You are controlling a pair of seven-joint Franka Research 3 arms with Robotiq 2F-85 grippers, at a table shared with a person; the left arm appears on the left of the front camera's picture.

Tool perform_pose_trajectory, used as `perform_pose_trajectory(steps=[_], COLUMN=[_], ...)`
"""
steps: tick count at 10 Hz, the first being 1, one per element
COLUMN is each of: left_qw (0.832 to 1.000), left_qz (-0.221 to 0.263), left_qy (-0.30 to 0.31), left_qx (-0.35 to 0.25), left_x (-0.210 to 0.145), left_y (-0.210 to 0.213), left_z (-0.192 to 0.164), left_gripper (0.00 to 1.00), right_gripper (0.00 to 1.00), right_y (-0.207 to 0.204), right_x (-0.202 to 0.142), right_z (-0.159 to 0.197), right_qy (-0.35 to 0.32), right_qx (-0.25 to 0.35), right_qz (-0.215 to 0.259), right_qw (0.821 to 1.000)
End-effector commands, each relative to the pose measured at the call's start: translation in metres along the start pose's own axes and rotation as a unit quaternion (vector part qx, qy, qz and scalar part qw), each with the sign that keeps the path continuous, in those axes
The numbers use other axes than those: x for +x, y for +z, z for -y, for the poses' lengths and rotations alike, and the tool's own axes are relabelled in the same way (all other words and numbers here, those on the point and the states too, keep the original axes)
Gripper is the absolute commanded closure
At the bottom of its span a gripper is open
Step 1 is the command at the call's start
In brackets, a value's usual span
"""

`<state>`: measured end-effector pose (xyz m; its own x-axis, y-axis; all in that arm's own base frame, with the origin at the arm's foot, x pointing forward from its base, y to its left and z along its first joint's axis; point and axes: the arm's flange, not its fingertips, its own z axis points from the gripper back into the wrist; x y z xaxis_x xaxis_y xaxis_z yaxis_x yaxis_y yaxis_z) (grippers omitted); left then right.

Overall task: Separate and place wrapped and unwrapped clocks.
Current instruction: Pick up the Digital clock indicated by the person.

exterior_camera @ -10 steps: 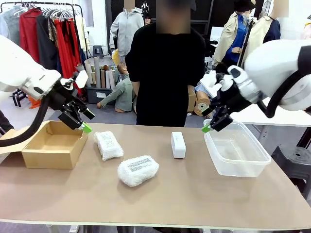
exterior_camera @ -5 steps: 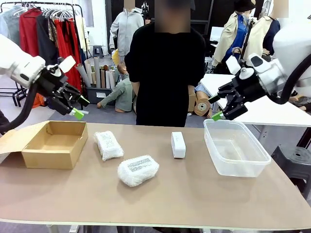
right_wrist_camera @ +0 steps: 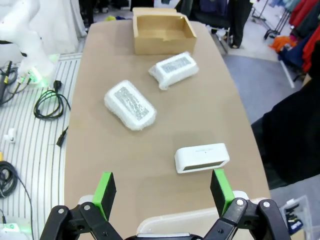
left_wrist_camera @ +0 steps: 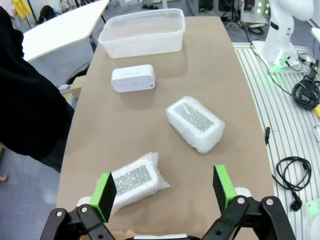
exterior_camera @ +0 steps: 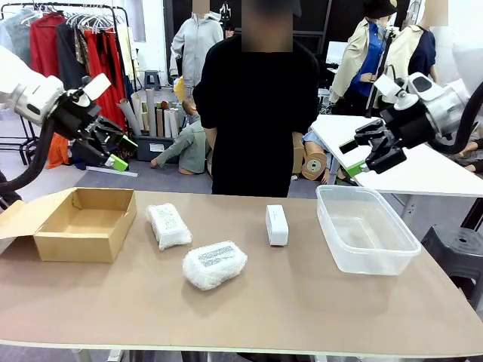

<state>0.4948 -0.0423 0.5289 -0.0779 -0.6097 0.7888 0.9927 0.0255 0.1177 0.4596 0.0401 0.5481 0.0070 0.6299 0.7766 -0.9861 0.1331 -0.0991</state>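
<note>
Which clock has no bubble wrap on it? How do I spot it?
On the brown table, find the clear plastic tub at the right end. The unwrapped clock sits just left of it. It is a small, smooth white block; the near wrapped clock and the far wrapped clock are puffy bubble wrap with labels.

On the desk [exterior_camera: 302,309], the cardboard box [exterior_camera: 121,226] sits left and the plastic tub [exterior_camera: 407,243] right. Between them, a wrapped clock [exterior_camera: 168,225] lies beside the box, a second wrapped clock [exterior_camera: 214,265] nearer the robot, and the unwrapped clock [exterior_camera: 277,225] toward the tub.
</note>
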Motion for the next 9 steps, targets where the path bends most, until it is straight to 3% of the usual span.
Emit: perform_pose_trajectory(steps=[1,3,4,7,9], left_qw=[1.000,0.999,1.000,1.000,1.000], left_qz=[0.027,0.039,0.015,0.021,0.023], left_qy=[-0.008,0.025,0.005,0.012,0.009], left_qx=[0.004,0.010,0.008,0.009,0.001], left_x=[-0.009,-0.012,-0.011,-0.015,-0.027], left_y=[0.008,0.004,0.008,0.006,0.017], left_z=[-0.013,-0.013,-0.010,-0.012,-0.024], left_gripper=[0.00,0.00,0.00,0.00,0.00], right_gripper=[0.00,0.00,0.00,0.00,0.00], right_y=[0.007,0.000,0.009,0.007,0.022], right_x=[-0.005,-0.003,-0.009,-0.010,-0.023], right_z=[0.012,0.009,0.007,0.008,0.035], right_qy=[0.005,-0.005,-0.010,-0.013,-0.004], right_qx=[0.015,0.001,0.010,0.010,0.026], right_qz=[0.019,-0.002,0.002,-0.005,0.016], right_qw=[1.000,1.000,1.000,1.000,1.000])
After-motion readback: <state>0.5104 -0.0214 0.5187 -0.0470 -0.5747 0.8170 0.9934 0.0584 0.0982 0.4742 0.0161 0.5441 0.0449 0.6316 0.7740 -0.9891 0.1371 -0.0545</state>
